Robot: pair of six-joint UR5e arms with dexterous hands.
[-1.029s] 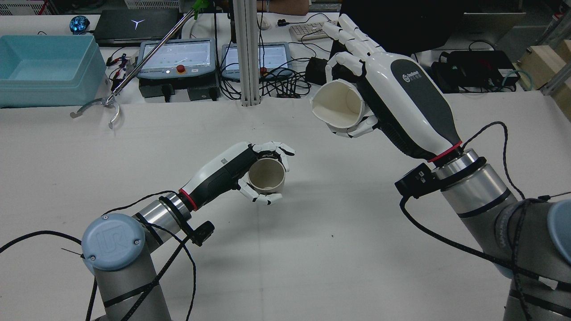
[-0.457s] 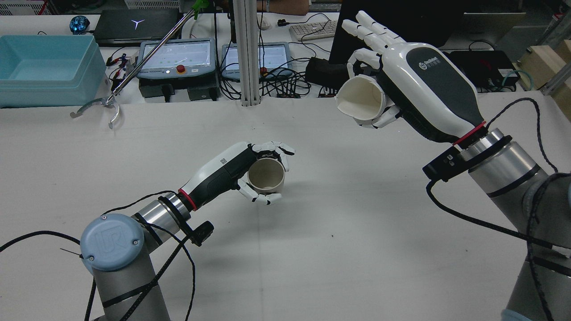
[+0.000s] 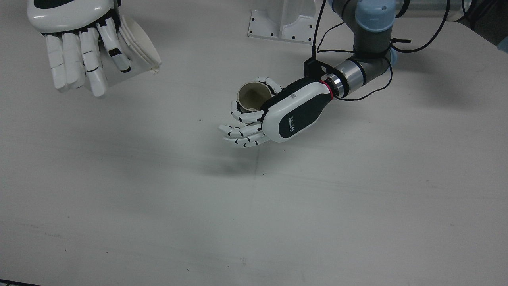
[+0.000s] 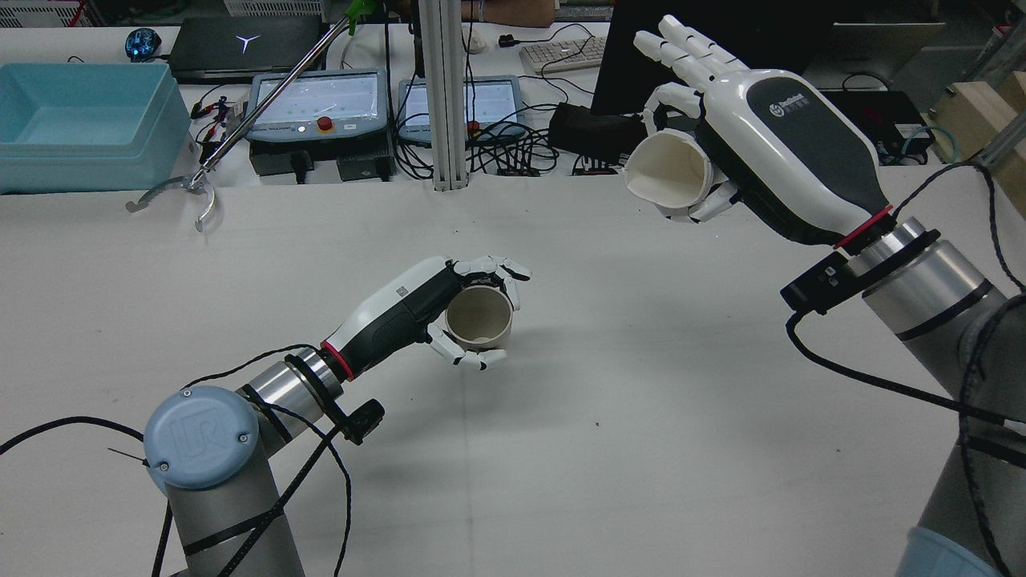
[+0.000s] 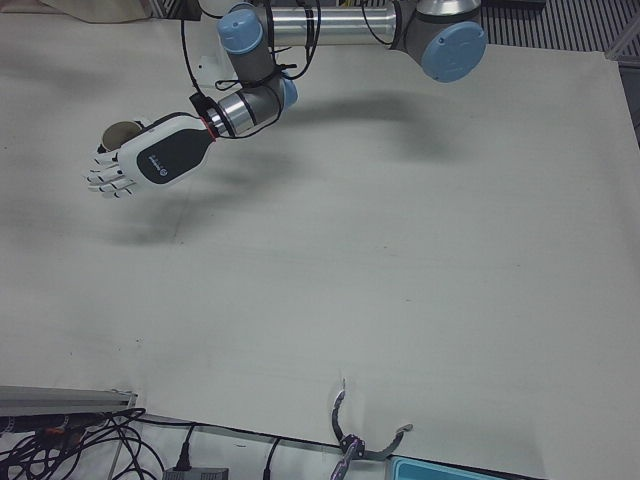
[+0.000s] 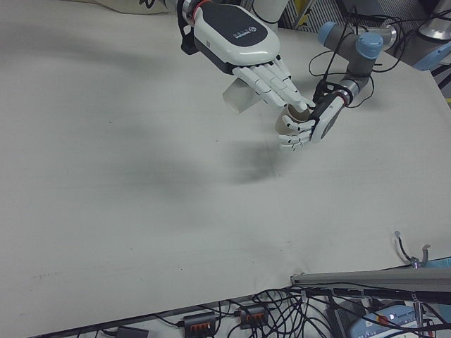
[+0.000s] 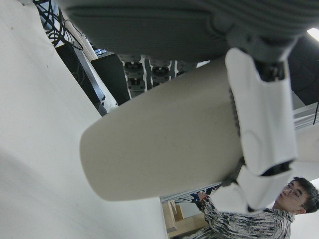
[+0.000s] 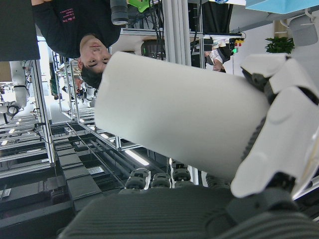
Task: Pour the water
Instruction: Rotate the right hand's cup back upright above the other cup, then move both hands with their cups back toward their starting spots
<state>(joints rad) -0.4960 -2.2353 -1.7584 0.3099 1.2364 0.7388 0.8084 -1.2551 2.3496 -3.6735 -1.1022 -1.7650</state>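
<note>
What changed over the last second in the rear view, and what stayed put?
The right hand, shut on its white cup, moved away from the left hand, to the rear view's right and up, the cup still tipped on its side. The left hand kept its beige cup upright in the same spot above the table.

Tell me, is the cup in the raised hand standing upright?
No. In the rear view the white cup in the right hand is tipped on its side, its mouth facing sideways.

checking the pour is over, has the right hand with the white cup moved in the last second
Yes. In the rear view the right hand carried the white cup rightward and up, away from the post.
</note>
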